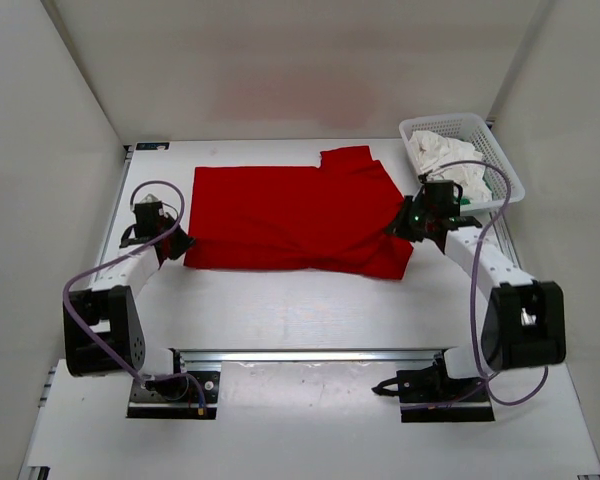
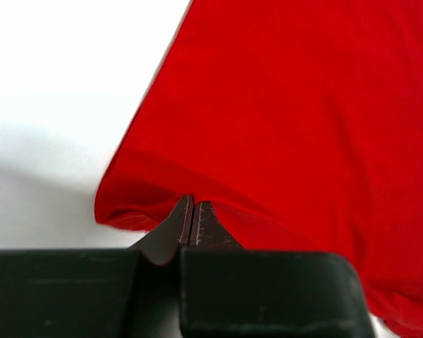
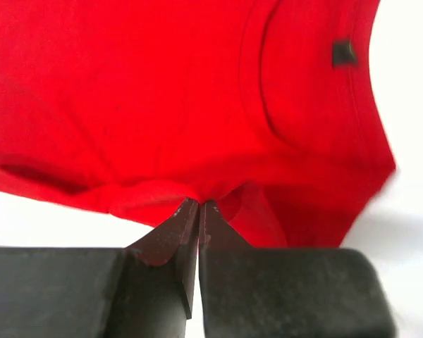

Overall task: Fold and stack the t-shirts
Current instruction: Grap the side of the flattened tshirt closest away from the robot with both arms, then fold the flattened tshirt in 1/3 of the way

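Matte black wedge jaws up close, both pairs pinched shut on thin folds of the soft red t-shirt point(image 1: 290, 215): left jaws at its near left corner, right jaws at its bunched right edge near the ribbed collar. Spread mostly flat on the smooth white bench point(image 1: 280, 310). Far right, white mesh basket point(image 1: 458, 120) holding a crumpled white t-shirt point(image 1: 448, 158); plain white walls around.

The white worktop point(image 1: 310, 310) is boxed in by plain white panels: a back wall point(image 1: 310, 60) along its far edge, with a left wall point(image 1: 40, 150) and a right wall point(image 1: 570, 110) slanting along its sides. The light is soft and even, the shadows faint. A pale reddish tint shows low on the back wall. A silver metal rail point(image 1: 310, 355) runs along the worktop's near edge.
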